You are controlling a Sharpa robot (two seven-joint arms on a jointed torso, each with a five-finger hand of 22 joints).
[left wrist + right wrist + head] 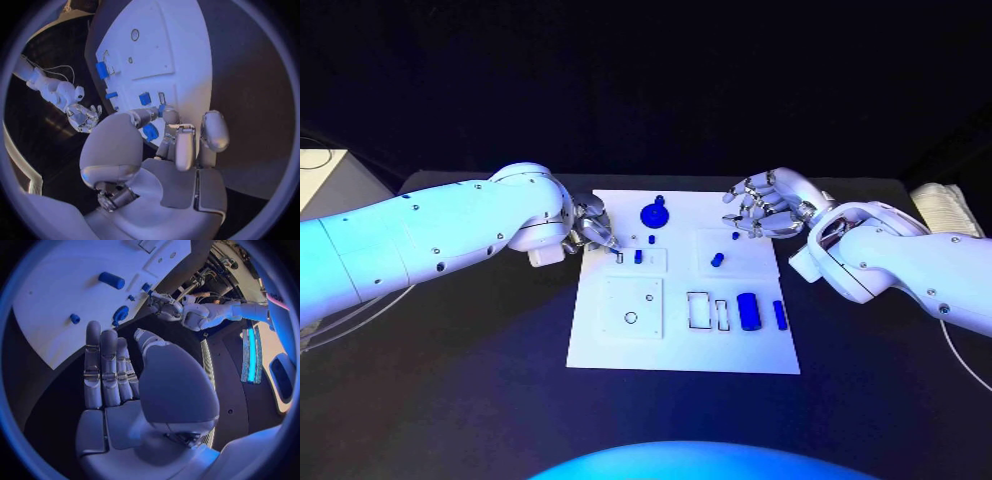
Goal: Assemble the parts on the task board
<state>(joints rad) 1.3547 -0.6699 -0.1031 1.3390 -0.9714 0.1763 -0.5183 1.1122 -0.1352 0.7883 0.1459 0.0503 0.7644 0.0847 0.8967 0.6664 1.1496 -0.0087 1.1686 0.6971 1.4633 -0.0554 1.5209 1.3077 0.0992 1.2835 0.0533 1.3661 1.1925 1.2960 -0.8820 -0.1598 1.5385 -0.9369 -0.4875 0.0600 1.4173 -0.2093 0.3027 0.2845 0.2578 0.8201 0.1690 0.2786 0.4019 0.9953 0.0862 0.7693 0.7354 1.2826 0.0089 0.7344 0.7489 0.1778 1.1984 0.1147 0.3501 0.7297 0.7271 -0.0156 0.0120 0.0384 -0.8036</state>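
Note:
The white task board [682,345] lies in the middle of the table. Blue parts on it are a round piece [655,213] at the far edge, small pegs [639,256] [717,259] in the middle, and a cylinder [750,311] with a bar [779,315] at the near right. My left hand [593,228] hangs over the board's far left edge, fingers bent down and pinched on a small blue peg. In the left wrist view its fingertips [169,116] are on the peg [144,98], near the round piece [150,132]. My right hand [764,205] hovers at the far right corner, and its fingers [103,370] are straight and empty.
The board has rectangular slots [698,309] beside the cylinder and a raised plate with a round hole [632,318] at the near left. A pale object [945,208] lies at the table's far right edge. Black table surrounds the board.

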